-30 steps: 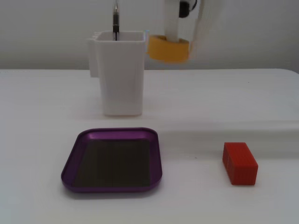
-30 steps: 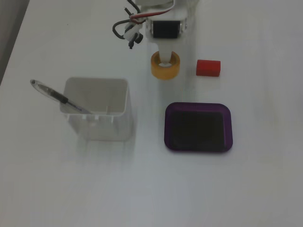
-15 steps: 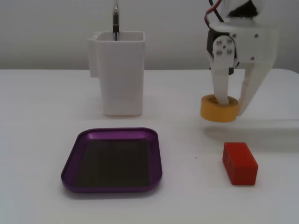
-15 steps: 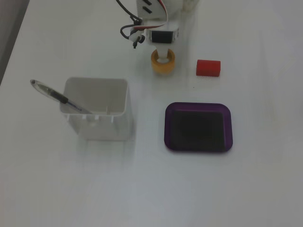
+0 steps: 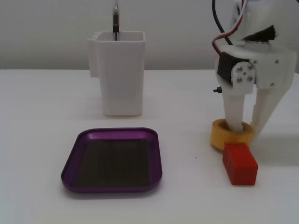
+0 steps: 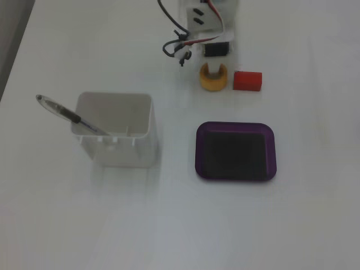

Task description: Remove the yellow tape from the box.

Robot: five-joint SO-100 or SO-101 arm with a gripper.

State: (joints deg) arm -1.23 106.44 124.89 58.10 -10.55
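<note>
The yellow tape [image 5: 219, 136] lies flat on the white table, outside the box and to its right in a fixed view; in the other it [image 6: 206, 80] lies beyond the box. The box [image 5: 112, 133] is a shallow purple tray with a dark, empty inside [image 6: 199, 152]. My gripper [image 5: 246, 131] stands upright over the tape. One finger is down in the hollow core and the other is outside the ring, so the jaws hold the roll's wall between them. In the top-down fixed view the gripper [image 6: 214, 68] is mostly hidden by the arm.
A red block [image 5: 240, 164] lies right against the tape's front [image 6: 247, 80]. A tall white container [image 5: 122, 79] with a pen [image 6: 67, 114] in it stands behind the box. Bare white table surrounds the box.
</note>
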